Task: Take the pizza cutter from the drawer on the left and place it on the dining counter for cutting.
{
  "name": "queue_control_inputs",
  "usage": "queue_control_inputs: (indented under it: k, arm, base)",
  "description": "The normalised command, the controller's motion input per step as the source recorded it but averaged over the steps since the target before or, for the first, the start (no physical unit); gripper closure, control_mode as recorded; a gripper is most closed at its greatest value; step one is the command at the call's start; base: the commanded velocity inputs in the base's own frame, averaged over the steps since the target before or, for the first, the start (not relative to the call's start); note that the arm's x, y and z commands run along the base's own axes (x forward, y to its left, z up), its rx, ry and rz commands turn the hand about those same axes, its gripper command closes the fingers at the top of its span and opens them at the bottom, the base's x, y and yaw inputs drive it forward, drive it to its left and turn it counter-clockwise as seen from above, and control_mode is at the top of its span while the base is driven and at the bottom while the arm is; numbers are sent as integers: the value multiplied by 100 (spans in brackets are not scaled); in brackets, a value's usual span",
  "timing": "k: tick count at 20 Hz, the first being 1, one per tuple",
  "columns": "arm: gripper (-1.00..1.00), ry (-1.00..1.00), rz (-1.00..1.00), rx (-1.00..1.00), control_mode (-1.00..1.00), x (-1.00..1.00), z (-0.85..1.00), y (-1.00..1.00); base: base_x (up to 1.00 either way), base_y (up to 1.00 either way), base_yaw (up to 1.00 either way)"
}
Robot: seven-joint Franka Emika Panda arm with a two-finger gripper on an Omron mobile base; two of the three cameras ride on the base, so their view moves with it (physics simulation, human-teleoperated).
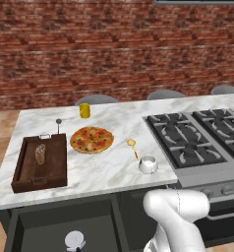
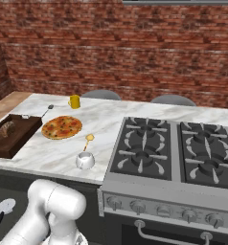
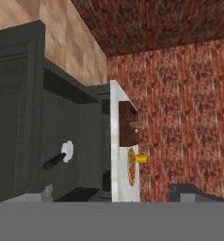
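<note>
Grey-veined white marble dining counter (image 1: 114, 172), charcoal drawer (image 1: 45, 229), black-handled pizza cutter (image 1: 74, 241) (pale wheel), red-brick wall (image 1: 89, 49).

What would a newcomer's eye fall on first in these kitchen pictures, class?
Probably the pizza, bright on the white marble dining counter, between the brown wooden tray and the black gas cooktop. Next, the open drawer below the counter, with the pizza cutter lying inside, its pale wheel standing out against the dark.
</note>
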Motion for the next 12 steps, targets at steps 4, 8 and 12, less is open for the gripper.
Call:
queue_control_inputs:
  k: [4,8,12]
  arm:
    - [-100,9,-13,5,-100,20,97,-11]
    - [-100,11,-12,7,-100,27,97,-13]
    - [-100,14,-12,9,-100,44,81,-13]
  base:
    - [0,0,0]
    - [0,0,0]
    - [0,0,0]
